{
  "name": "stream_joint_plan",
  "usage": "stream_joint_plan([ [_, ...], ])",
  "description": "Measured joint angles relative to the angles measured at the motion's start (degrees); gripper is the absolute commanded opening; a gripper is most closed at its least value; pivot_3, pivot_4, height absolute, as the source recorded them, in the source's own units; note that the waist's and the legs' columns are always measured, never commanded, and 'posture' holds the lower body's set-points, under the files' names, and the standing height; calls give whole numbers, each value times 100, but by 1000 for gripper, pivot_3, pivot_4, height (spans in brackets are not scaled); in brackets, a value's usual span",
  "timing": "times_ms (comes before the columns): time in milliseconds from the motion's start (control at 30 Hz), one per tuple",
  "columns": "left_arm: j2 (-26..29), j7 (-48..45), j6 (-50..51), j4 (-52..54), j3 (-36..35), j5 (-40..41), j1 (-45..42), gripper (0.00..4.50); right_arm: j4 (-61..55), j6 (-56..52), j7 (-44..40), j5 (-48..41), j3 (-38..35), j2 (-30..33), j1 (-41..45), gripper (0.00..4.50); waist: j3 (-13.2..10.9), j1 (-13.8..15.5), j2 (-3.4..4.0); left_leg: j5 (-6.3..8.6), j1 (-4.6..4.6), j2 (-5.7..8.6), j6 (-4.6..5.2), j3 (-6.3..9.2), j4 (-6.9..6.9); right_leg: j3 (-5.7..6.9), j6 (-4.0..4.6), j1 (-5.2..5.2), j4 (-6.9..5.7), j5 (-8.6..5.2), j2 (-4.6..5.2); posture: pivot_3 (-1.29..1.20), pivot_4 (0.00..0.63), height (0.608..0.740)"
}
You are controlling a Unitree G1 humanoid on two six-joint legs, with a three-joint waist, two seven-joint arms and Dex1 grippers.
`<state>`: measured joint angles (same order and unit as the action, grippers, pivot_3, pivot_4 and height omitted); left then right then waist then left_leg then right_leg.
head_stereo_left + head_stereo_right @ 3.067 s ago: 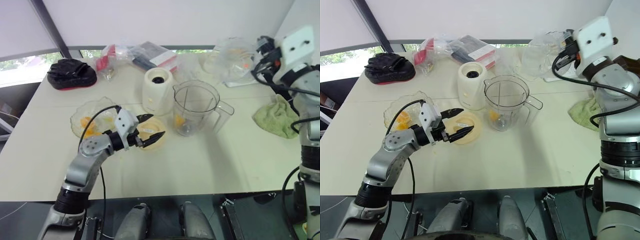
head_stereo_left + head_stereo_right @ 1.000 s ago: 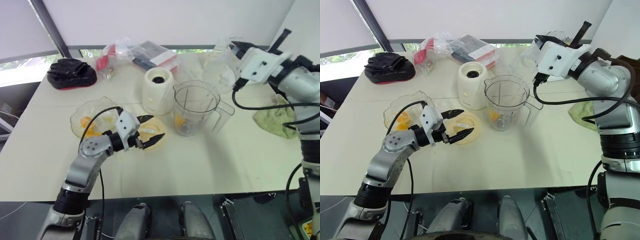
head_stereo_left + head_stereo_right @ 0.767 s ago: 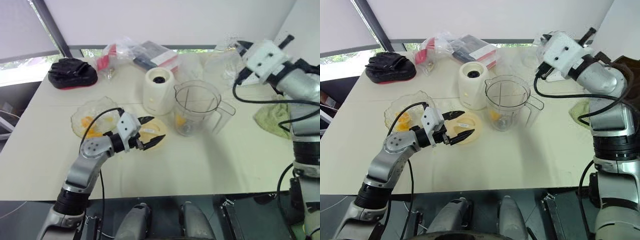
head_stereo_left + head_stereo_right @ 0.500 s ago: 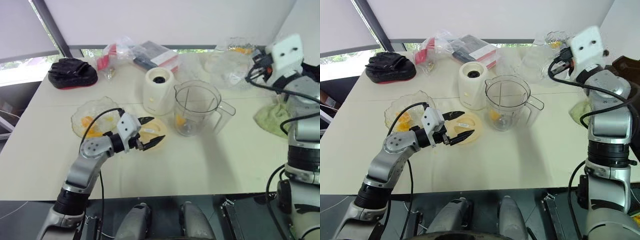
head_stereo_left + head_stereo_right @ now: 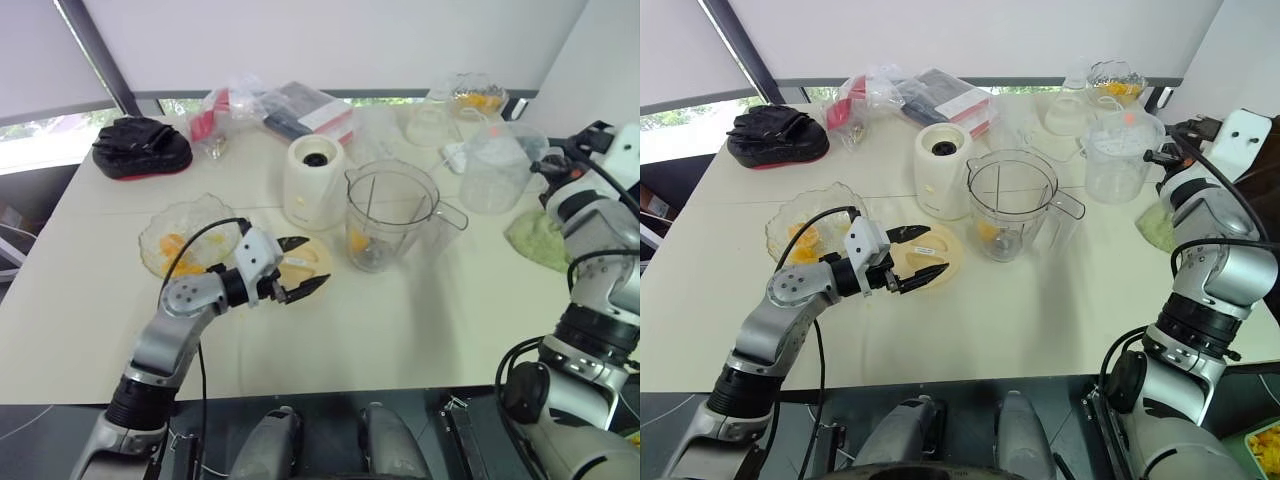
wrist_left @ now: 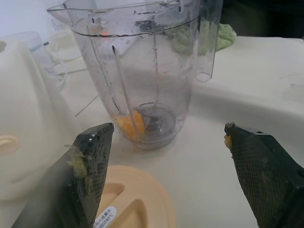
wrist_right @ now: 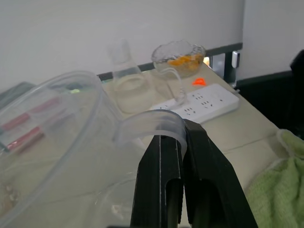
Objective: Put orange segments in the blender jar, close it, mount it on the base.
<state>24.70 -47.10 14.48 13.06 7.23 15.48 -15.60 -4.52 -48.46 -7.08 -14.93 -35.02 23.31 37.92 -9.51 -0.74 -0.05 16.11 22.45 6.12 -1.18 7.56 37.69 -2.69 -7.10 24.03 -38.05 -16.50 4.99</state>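
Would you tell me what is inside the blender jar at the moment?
Inside the blender jar, one orange segment lies at the bottom beside the blade hub. The jar is otherwise empty and has no lid. The hub may hide whatever lies behind it.

My two head cameras looked down over the whole table [image 5: 420,330]; each wrist camera sat close behind its fingers.

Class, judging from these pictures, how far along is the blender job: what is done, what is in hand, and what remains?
Done: one orange segment lies in the blender jar. In hand: the open left gripper hovers at the pale-yellow lid; the right gripper is shut on a clear pitcher's handle. Left: more segments sit in the crinkled bowl; the jar is uncovered and stands beside the base.
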Motion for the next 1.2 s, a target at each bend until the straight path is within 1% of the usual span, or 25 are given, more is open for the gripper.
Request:
stream_joint_plan([
  [133, 5, -17, -3, -53, 7, -3, -9, 3886, 0, 290, 297, -100, -159, -136, -196, 33, 0, 4, 0, 0, 0, 0, 0, 0, -2, 0, 0, 0, 0, 0, 0, 0, 150, 740],
  [200, 5, -16, -3, -89, 25, -7, -12, 3886, 58, 445, 551, -191, -371, -347, -314, 33, 0, 6, 0, 0, 0, 0, 0, 0, -2, 0, 0, -1, 0, 0, 0, 0, 150, 740],
  [267, 5, -16, -4, -90, 39, -8, -11, 3886, 261, 663, 748, -236, -547, -479, -457, 33, 0, 9, 0, 0, 0, 1, 0, 0, -2, 0, 0, -1, -1, 0, 0, 0, 150, 740],
  [400, 6, -12, -9, -93, 40, -16, -11, 3886, 874, 1440, 1087, -297, -859, -771, -767, 33, 1, -5, 2, -1, 0, 1, -1, -3, -3, 0, 0, 2, -3, 0, -1, 0, 150, 740],
  [600, 8, 5, -16, -90, 41, -28, 6, 3886, 1879, 2644, 1323, -403, -1002, -856, -917, 33, 3, -34, 5, -2, -2, -1, -2, -10, -6, -1, 0, 6, -6, 0, -5, 0, 150, 740],
  [767, 24, 38, -16, -74, 41, -34, 57, 3886, 2317, 3274, 1333, -644, -969, -883, -917, 33, 3, -31, 5, -2, -2, -1, -2, -11, -7, -2, 0, 6, -7, 0, -5, 0, 150, 740],
  [933, 78, 83, -15, -52, 41, -35, 137, 3886, 2460, 3496, 1366, -837, -882, -955, -917, 33, 3, -32, 6, -2, -2, -2, -2, -10, -6, -3, 0, 6, -7, 0, -5, 0, 150, 740],
  [1200, 99, 111, -9, 74, 44, -35, 154, 3886, 2435, 3529, 1532, -989, -646, -1089, -1004, 33, 4, -28, 6, -2, -2, -2, -2, -10, -6, -4, 0, 5, -6, 0, -5, 0, 150, 740],
])
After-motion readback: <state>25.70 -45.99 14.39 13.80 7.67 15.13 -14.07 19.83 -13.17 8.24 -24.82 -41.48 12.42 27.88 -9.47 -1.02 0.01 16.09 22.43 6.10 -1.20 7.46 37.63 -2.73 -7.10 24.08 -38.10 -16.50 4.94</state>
